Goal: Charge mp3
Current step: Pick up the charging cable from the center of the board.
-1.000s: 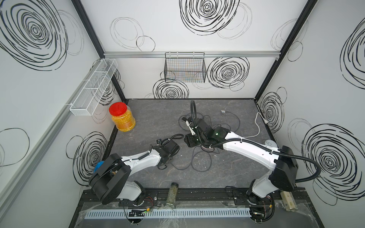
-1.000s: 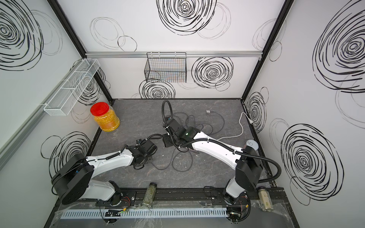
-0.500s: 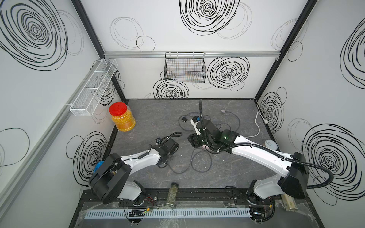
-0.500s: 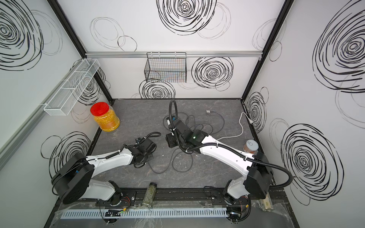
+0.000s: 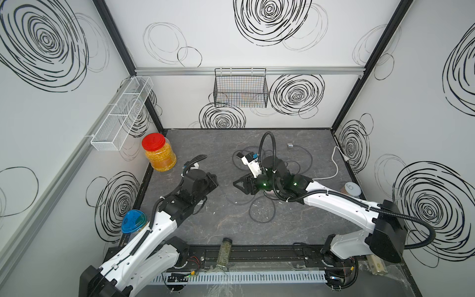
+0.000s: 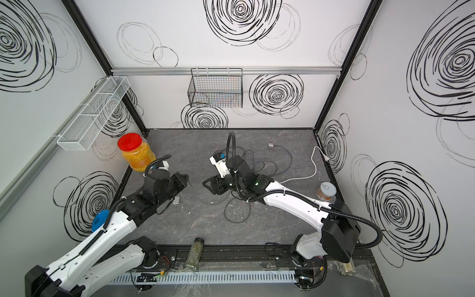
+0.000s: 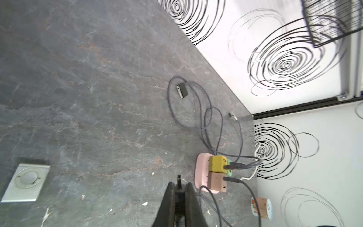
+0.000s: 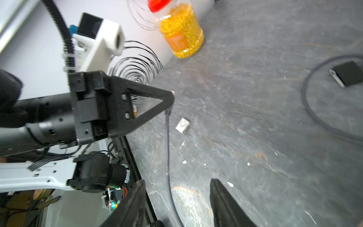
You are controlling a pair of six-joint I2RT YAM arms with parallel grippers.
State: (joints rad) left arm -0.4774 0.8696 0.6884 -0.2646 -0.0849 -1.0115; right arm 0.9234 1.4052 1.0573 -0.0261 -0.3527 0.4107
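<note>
The mp3 [image 7: 25,182] is a small silver square with a round dial, lying flat on the grey floor [image 6: 176,200] [image 8: 182,125]. My left gripper [image 7: 179,185] [image 5: 215,183] hovers above and beside it, shut on the plug [image 7: 179,179] of a dark grey cable [image 8: 167,149]. The plug tip sticks out past the fingertips. The cable hangs down and runs to a loose coil [image 5: 262,213]. My right gripper [image 8: 177,182] [image 5: 237,183] faces the left one, open, with the cable passing between its fingers untouched.
A pink power strip [image 7: 200,167] holds yellow and brown charger cubes. A black adapter [image 7: 181,90] and a white cable [image 5: 334,164] lie further back. A red-lidded jar [image 5: 158,151] stands at the left wall, a small jar [image 5: 350,189] at the right.
My left gripper has shut on the cable plug and lifted it off the floor. My right gripper has opened wider and its wrist has turned toward the left gripper.
</note>
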